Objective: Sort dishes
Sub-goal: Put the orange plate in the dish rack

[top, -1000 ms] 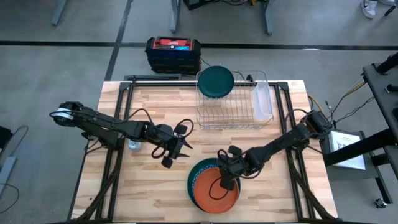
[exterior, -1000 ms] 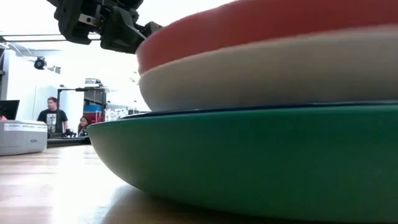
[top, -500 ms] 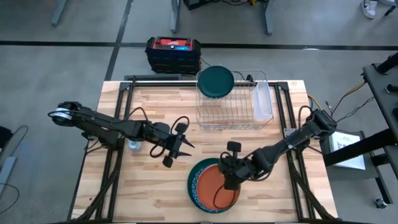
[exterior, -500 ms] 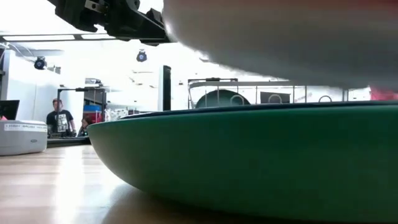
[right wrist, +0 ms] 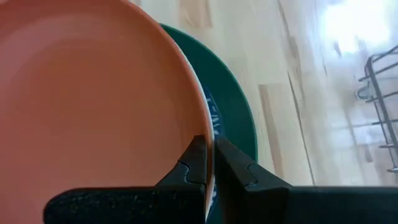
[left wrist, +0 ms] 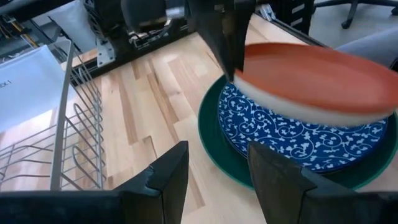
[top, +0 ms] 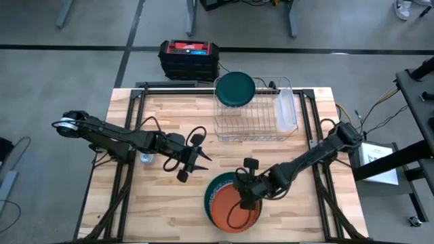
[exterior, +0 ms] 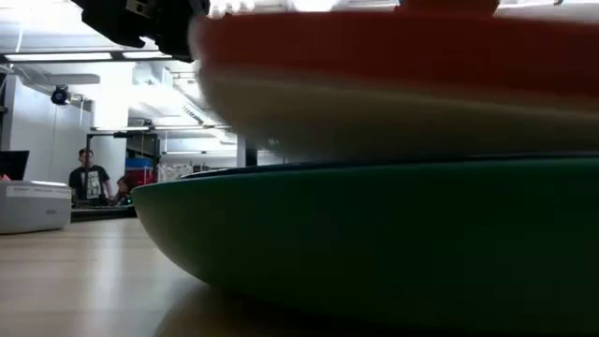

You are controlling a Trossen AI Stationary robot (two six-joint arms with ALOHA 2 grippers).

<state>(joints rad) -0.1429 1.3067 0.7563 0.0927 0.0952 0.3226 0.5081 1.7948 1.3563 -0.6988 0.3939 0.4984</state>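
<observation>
Near the table's front edge, a blue-patterned plate lies in a dark green plate. Above them hangs an orange plate with a white underside; my right gripper is shut on it. To the stack's left, my left gripper hovers open over the bare table with nothing between its fingers. Another dark green dish stands on edge in the wire rack at the far side. My right gripper pinches the orange plate's rim between its two fingers, one on the orange upper face and one on the underside. The fingers slant down from the table's far right. The plate is lifted clear of the blue-patterned plate and reaches out sideways from the fingers.
A small clear plastic tray sits at the rack's right end. A black and red box stands beyond the table's far edge. Loose cables lie by the left arm. People are in the room behind.
My right gripper has risen and rolled, keeping its hold on the orange plate. The plate lay on the stack a second ago; now it hangs clear above the blue-patterned plate, which stays in the green plate.
</observation>
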